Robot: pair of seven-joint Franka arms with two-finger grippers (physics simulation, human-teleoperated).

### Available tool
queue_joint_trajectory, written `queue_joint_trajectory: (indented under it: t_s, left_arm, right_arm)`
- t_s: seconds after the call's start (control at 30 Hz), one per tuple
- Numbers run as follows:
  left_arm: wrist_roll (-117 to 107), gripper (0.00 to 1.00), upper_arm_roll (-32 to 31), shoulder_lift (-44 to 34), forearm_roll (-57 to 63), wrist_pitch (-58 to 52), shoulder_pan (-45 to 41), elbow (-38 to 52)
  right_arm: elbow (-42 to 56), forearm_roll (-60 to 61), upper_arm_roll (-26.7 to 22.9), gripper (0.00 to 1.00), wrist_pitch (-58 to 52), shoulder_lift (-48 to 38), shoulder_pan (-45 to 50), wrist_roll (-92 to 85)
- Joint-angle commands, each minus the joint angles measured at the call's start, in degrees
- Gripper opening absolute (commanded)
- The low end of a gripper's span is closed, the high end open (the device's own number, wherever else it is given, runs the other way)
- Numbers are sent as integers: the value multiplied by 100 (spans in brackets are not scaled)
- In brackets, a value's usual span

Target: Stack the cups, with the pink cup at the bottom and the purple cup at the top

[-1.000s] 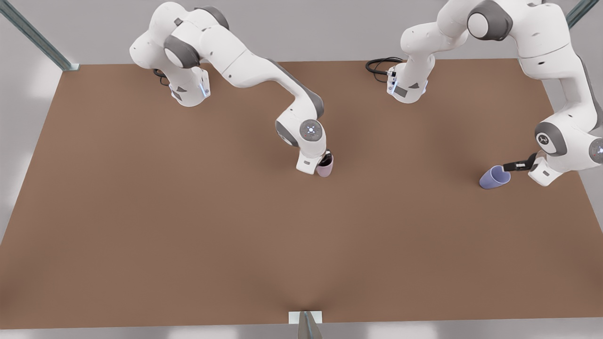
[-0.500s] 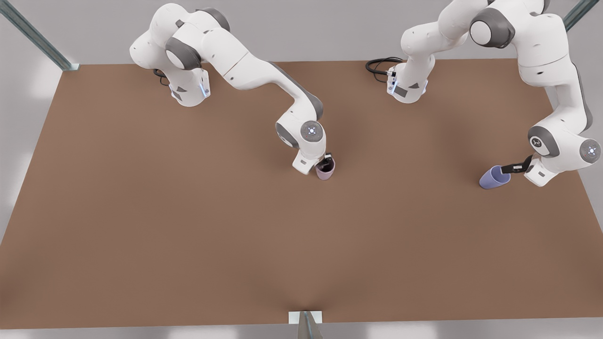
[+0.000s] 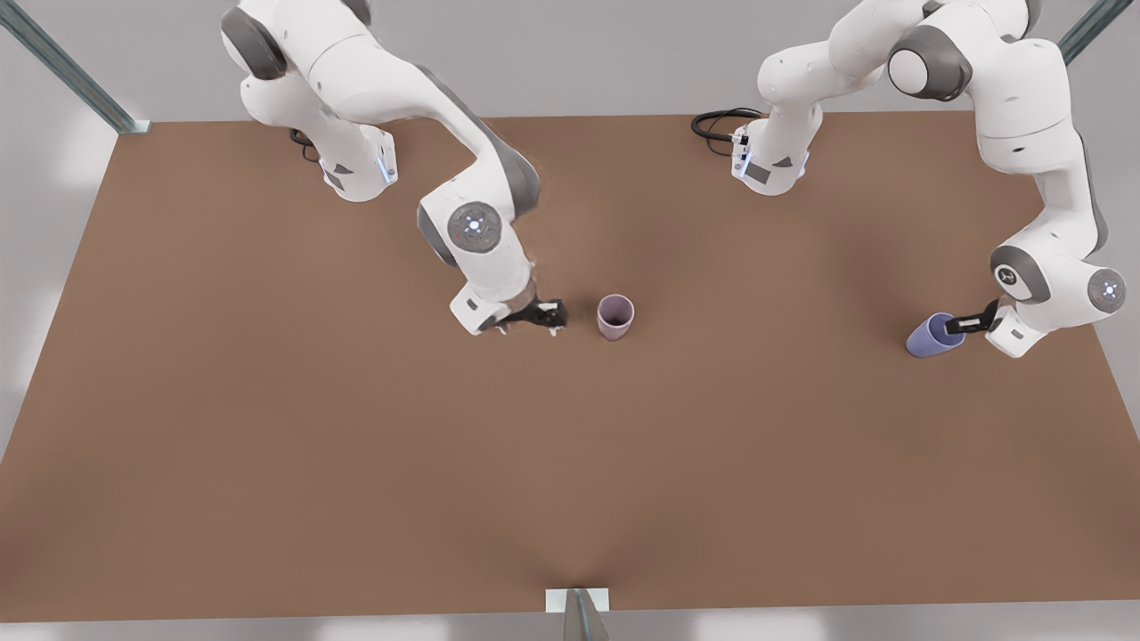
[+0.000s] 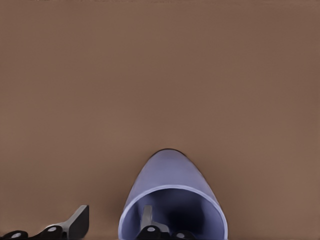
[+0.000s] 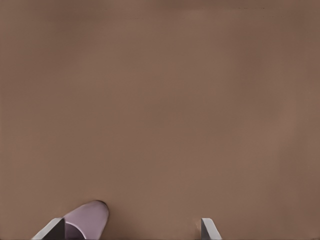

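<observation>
While the right end effector hangs open just beside the upright pink cup mid-surface, the purple cup stands upright well off to that cup's right in the front view, its rim straddled by the left end effector's spread fingers.

The left gripper hung low at the front view's right, one finger inside the purple cup, the other outside. The right gripper hovered mid-scene, fingers spread.
</observation>
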Motion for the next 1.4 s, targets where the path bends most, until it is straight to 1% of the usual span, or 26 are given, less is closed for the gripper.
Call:
queue_joint_trajectory:
  t_s: [0.0, 0.07, 0.1, 0.13, 0.17, 0.2, 0.23, 0.3, 0.33, 0.37, 0.43, 0.5, 0.57, 0.73, 0.77, 0.8, 0.87, 0.93, 1.0, 1.03, 1.07, 1.13, 1.2, 1.27, 1.3, 1.37]
  left_arm:
    - [19, 43, 0, 26, -159, -25, 0, -3]
    - [19, 43, 0, 53, -168, -34, 0, -3]
    - [19, 43, -9, 61, -168, -34, 0, -38]
    - [19, 43, -9, 61, -168, -34, 0, -47]
    - [19, 43, -9, 61, -168, -43, 0, -47]
    - [19, 36, -9, 62, -168, -34, 0, -38]
    - [19, 33, -9, 61, -168, -34, 0, -38]
    - [19, 30, -18, 61, -168, -25, 0, -38]
    - [19, 23, -44, 53, -168, -16, 0, -38]
    - [19, 21, -44, 53, -168, -16, 0, -38]
    - [19, 21, -70, 44, -159, -34, -8, -29]
    - [45, 21, -228, 9, -124, 1, -43, 6]
    - [-95, 21, -237, -184, -229, -148, -518, 32]
    - [-895, 21, -220, -1221, -256, -1844, -1959, 744]
    - [-974, 21, -220, -1283, -256, -2388, -2153, 1130]
    - [-1308, 21, -228, -1336, -256, -2627, -2407, 1377]
    - [-2292, 21, -536, -1503, -230, -2627, -2768, 1465]
    - [-3689, 21, -1265, -1503, -177, -2749, -2812, 1684]
    - [-4796, 21, -1696, -1406, -142, -2873, -2838, 1922]
    - [-5307, 21, -1889, -1380, -2, -2864, -2865, 1922]
    - [-5571, 21, -2223, -1310, 342, -2864, -2865, 1931]
    - [-6283, 21, -2469, -1169, 324, -3004, -2917, 2273]
    - [-6775, 21, -2470, -1081, 298, -3005, -3216, 2282]
    - [-7180, 21, -2470, -782, 289, -3005, -3383, 2572]
    - [-7346, 21, -2470, -721, 254, -2987, -3471, 2581]
    - [-7996, 21, -2478, -492, 236, -3005, -3805, 2827]
  right_arm:
    - [20, -467, -80, 100, -1604, -384, -782, -2866]
    - [73, -765, -124, 100, -1719, -683, -1942, -4124]
    - [64, -1021, -115, 100, -1728, -798, -2338, -4344]
    - [73, -1021, -115, 100, -1728, -850, -2663, -4485]
    - [151, -1117, -142, 100, -1991, -921, -2646, -4423]
    - [397, -1126, -142, 100, -2341, -851, -2620, -4232]
    - [415, -1118, -54, 100, -2404, -859, -2585, -3782]
    - [442, -1082, -45, 100, -2553, -877, -2646, -3817]
    - [503, -1082, -54, 100, -2615, -815, -2664, -3790]
    - [521, -1082, -54, 100, -2615, -754, -2673, -3782]
    - [530, -1065, -62, 100, -2589, -675, -2681, -3773]
    - [530, -1065, -62, 100, -2554, -657, -2681, -3782]
    - [661, -1082, -62, 100, -2607, -657, -2664, -3808]
    - [688, -1082, -54, 100, -2607, -543, -2646, -3799]
    - [697, -1082, -54, 100, -2589, -525, -2655, -3799]
    - [697, -1065, -54, 100, -2589, -438, -2655, -3782]
    - [688, -1082, -54, 100, -2589, -411, -2646, -3782]
    - [697, -1065, -54, 100, -2571, -385, -2646, -3782]
    - [697, -1065, -54, 100, -2563, -376, -2646, -3782]
    - [697, -1065, -54, 100, -2563, -385, -2664, -3782]
    - [688, -1065, -54, 100, -2580, -376, -2673, -3782]
    - [688, -1065, -54, 100, -2580, -376, -2673, -3782]
    - [688, -1082, -62, 100, -2571, -350, -2681, -3808]
    - [688, -1065, -71, 100, -2563, -288, -2716, -3799]
    - [688, -1065, -62, 100, -2563, -288, -2725, -3799]
    - [688, -1056, -63, 100, -2563, -288, -2725, -3799]
